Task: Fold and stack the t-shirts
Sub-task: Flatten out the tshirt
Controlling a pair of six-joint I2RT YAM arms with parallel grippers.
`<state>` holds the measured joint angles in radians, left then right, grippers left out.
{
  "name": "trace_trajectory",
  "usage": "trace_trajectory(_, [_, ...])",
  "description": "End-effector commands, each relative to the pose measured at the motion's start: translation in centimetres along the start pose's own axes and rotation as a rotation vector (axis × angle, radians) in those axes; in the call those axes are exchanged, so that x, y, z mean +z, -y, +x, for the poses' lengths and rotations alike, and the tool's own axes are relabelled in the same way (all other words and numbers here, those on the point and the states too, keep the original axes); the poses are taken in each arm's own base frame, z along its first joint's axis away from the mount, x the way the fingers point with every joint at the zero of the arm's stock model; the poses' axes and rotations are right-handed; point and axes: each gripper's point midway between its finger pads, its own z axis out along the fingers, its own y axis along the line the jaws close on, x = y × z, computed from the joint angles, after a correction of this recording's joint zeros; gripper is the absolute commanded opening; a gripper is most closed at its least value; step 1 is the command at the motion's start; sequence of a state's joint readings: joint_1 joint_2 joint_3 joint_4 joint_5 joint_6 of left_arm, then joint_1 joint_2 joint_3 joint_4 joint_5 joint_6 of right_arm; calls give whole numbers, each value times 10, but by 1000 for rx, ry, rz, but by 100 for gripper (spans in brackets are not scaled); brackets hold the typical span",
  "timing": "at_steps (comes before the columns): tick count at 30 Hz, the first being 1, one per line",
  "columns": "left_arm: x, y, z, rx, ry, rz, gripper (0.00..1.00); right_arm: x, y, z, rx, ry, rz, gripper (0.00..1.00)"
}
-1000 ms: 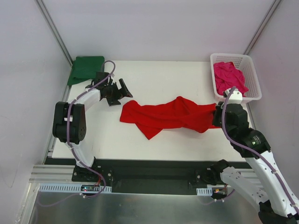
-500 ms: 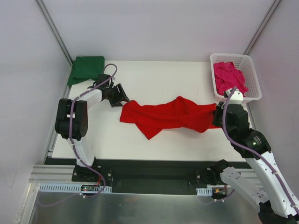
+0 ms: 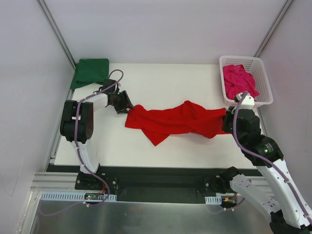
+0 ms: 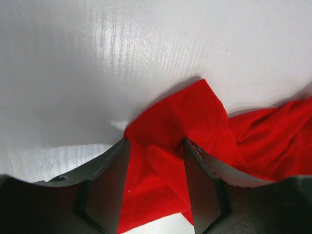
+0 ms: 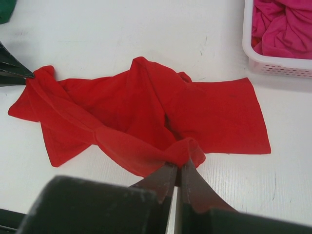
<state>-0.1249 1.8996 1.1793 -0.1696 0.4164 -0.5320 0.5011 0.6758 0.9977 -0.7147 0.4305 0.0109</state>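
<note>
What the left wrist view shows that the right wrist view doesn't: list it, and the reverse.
Only left wrist: the left gripper up close, jaws apart, straddling a corner of the red shirt.
Only right wrist: the right gripper shut on a bunched fold of that shirt, the whole crumpled shirt, the pink shirt in the basket, and a bit of the green shirt.
Both: the red shirt lying on the white table.
</note>
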Motion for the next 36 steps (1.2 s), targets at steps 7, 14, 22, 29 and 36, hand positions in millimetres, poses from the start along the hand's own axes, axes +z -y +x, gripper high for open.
trace_trajectory(7, [6,4,-16,28,28,-4,39,-7,5,-12,28,51,13,2])
trace_trajectory(14, [4,4,-17,33,35,-7,0,-5,4,-11,28,46,13,2])
trace_trajectory(22, [-18,19,-24,62,80,17,0,-4,3,-11,31,44,9,2])
trace_trajectory(29, [-89,57,-48,161,219,28,1,-10,6,-25,31,77,23,2])
trace_trajectory(36, [-155,80,-55,231,316,6,1,-21,9,-49,-3,128,24,2])
